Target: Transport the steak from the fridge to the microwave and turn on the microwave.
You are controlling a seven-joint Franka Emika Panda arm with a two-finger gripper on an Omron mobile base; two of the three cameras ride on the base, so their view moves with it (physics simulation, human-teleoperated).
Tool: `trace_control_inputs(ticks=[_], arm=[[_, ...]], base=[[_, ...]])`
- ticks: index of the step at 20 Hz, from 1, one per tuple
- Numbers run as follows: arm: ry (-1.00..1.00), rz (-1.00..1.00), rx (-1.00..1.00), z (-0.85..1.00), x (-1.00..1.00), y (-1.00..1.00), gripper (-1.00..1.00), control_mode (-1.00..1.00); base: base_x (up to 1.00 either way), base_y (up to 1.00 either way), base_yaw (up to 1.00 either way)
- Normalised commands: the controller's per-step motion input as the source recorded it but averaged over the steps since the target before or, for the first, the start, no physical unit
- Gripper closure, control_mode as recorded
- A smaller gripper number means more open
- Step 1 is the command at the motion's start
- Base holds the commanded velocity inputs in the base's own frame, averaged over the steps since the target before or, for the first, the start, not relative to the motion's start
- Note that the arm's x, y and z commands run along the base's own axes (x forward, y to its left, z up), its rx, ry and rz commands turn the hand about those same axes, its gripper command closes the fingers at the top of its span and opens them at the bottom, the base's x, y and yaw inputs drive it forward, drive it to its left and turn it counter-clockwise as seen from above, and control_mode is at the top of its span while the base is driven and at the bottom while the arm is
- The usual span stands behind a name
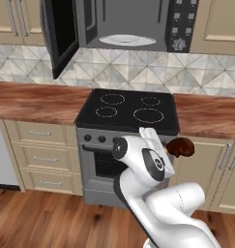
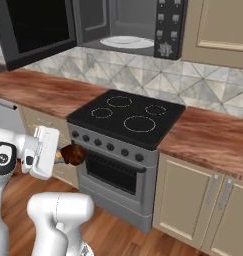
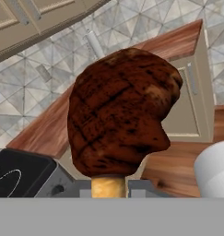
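Observation:
My gripper [image 1: 169,149] is shut on the steak [image 1: 181,147], a dark brown lump with a tan edge. I hold it in the air in front of the stove, level with the oven's knobs. From the right side the steak [image 2: 73,154] sticks out of the gripper [image 2: 61,155] toward the oven front. The hand view has the steak [image 3: 122,110] close up and large. The microwave [image 1: 133,22] hangs above the stove with its door [image 1: 58,34] swung open to the left. Its white turntable plate [image 1: 127,39] is bare. The fridge is out of view.
A black four-ring stove [image 1: 128,111] with an oven stands straight ahead below the microwave [image 2: 123,22]. Wooden counters [image 1: 36,99] run along both sides over beige cabinets [image 2: 193,200]. A white appliance front [image 1: 2,155] is at the far left.

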Motion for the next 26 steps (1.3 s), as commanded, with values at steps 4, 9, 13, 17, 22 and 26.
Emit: trace_control_inputs(ticks=[4,9,13,17,22,26], arm=[[0.0,0.0,0.0,0.0,0.0,0.0,1.0,1.0],[0.0,0.0,0.0,0.0,0.0,0.0,1.0,1.0],[0.0,0.0,0.0,0.0,0.0,0.0,1.0,1.0],[0.0,0.0,0.0,0.0,0.0,0.0,1.0,1.0],[0.0,0.0,0.0,0.0,0.0,0.0,1.0,1.0],[0.0,0.0,0.0,0.0,0.0,0.0,1.0,1.0]], base=[[0.46,-0.12,0.02],[0.45,-0.13,0.02],[0.46,-0.07,0.0],[0.44,0.0,0.0],[0.49,0.01,-0.01],[0.48,0.11,-0.04]])
